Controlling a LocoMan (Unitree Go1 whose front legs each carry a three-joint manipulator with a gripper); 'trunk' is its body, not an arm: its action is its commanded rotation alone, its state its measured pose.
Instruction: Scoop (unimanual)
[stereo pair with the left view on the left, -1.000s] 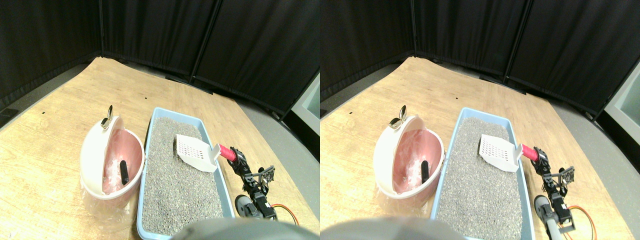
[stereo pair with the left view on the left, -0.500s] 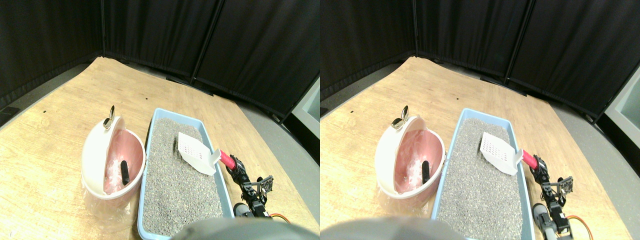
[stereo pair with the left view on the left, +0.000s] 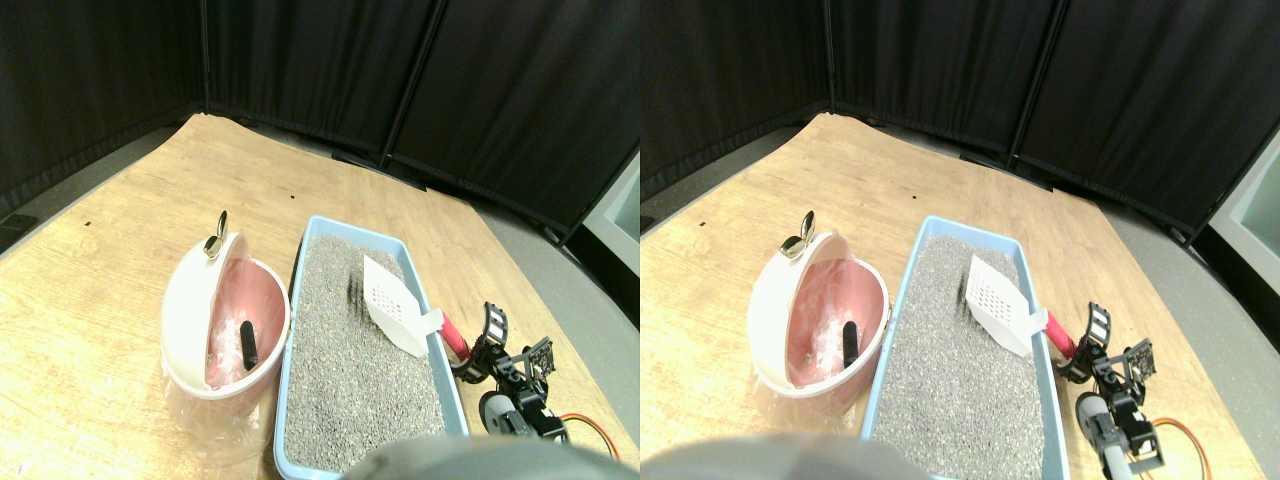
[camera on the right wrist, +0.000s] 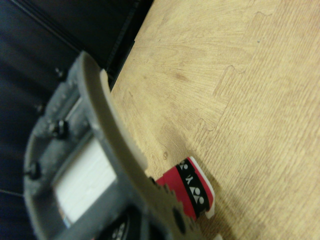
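Stereo pair view: a white slotted scoop (stereo pair with the left view on the left: 393, 303) is seen resting on the grey litter inside the blue litter tray (stereo pair with the left view on the left: 291, 300), near the tray's right wall, with its blade tilted up on edge. Its red wrapped handle (stereo pair with the left view on the left: 453, 338) runs out over the right rim, down and to the right, so the long axis of the tool is laid from the litter towards the right gripper (stereo pair with the left view on the left: 484, 345). The gripper is placed just beside the outer end of the handle, outside the tray, with one dark jaw frame raised above it. Whether the handle is pinched or merely touched cannot be told from this view. A pink and white bin (stereo pair with the left view on the left: 222, 318) with its lid tipped open is set just left of the tray, a dark object (stereo pair with the left view on the left: 248, 343) lying in it; it is judged the likely place for anything scooped.

Wrist view: one toothed jaw crosses the picture, and the red and black end of the handle (camera on the right wrist: 194, 188) shows beside it against the wooden floor (camera on the right wrist: 250, 90). The gap between the jaws is hidden, so the grip cannot be told. The coming move is judged to turn on the handle axis, which points straight from the gripper into the litter.
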